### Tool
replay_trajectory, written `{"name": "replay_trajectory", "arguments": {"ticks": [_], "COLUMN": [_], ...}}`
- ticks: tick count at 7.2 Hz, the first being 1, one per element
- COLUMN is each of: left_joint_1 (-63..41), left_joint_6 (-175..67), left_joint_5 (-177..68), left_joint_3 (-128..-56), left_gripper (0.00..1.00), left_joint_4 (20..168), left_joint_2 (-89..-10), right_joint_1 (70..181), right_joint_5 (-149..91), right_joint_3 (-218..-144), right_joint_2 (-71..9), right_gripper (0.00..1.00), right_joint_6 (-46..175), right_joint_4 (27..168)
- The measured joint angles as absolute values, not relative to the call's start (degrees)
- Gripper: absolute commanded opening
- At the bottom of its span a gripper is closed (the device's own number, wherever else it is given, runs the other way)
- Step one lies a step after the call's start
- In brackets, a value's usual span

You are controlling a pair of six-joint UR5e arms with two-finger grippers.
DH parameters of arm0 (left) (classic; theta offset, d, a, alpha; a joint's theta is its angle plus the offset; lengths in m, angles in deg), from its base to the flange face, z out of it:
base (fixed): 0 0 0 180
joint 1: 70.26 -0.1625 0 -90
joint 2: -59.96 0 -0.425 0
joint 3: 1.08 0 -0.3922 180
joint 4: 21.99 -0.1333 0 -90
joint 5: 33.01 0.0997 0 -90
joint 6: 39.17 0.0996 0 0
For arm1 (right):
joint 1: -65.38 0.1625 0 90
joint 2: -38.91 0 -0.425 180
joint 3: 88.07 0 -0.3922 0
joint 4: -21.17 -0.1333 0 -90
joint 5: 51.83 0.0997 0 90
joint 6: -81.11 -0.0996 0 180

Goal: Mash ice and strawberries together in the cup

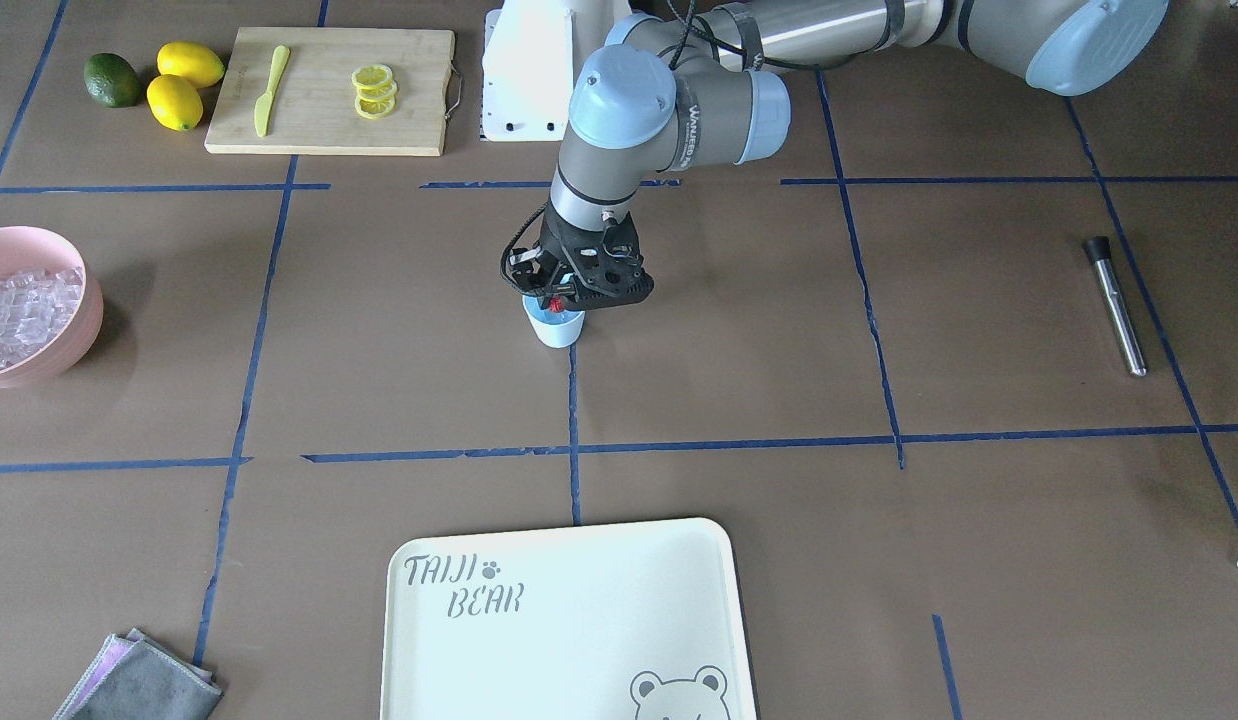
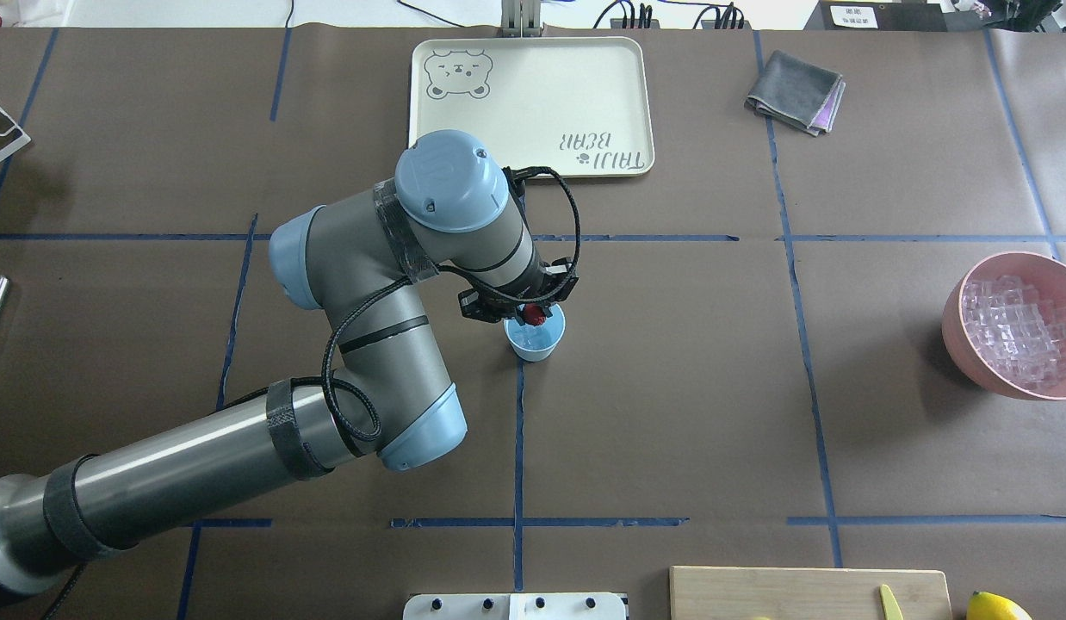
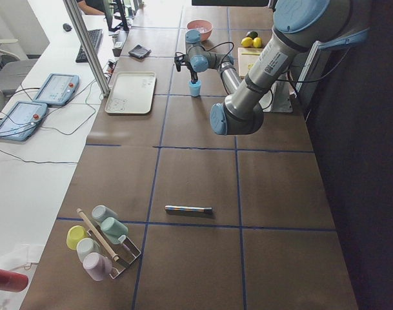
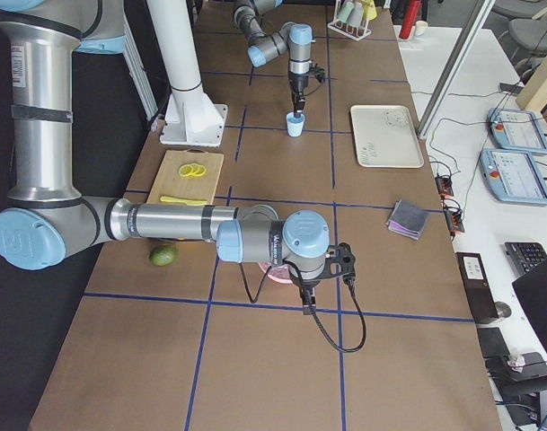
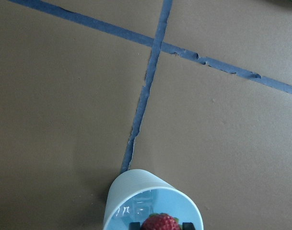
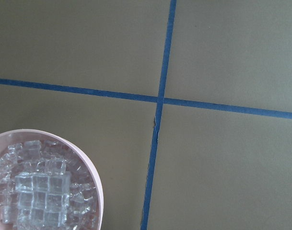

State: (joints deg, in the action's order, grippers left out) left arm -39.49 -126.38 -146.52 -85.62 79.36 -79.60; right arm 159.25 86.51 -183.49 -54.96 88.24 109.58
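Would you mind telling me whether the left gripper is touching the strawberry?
Touching. The left wrist view shows the strawberry pinched between the two black fingertips of the left gripper, just over the cup.

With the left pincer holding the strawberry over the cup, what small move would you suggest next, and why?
I would probably open the left pincer and let the strawberry drop. The berry is pinched directly above the mouth of the cup, inside its rim as the wrist view shows, so a release should land it inside.
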Motion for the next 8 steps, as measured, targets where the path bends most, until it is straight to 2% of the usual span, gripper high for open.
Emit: {"name": "replay_trajectory", "arguments": {"ticks": [1, 5, 8], "left_joint_1": [-39.5, -39.0, -34.1], "left_joint_6": [-126.3, -126.3, -122.0], "left_joint_5": [-146.5, -147.0, -152.4], "left_joint_3": [-85.6, -87.7, -95.3], "left_gripper": [1.0, 1.0, 1.0], "left_joint_4": [79.6, 79.0, 72.1], "left_joint_2": [-79.6, -79.5, -76.0], "right_joint_1": [159.2, 159.3, 159.3], "right_joint_5": [86.5, 86.5, 86.6], "right_joint_3": [-183.5, -183.5, -183.5], "right_joint_2": [-55.0, -54.9, -54.9], "right_gripper": [0.99, 0.99, 0.99], "right_joint_6": [88.3, 88.3, 88.3], "right_joint_4": [109.5, 109.5, 109.5]}}
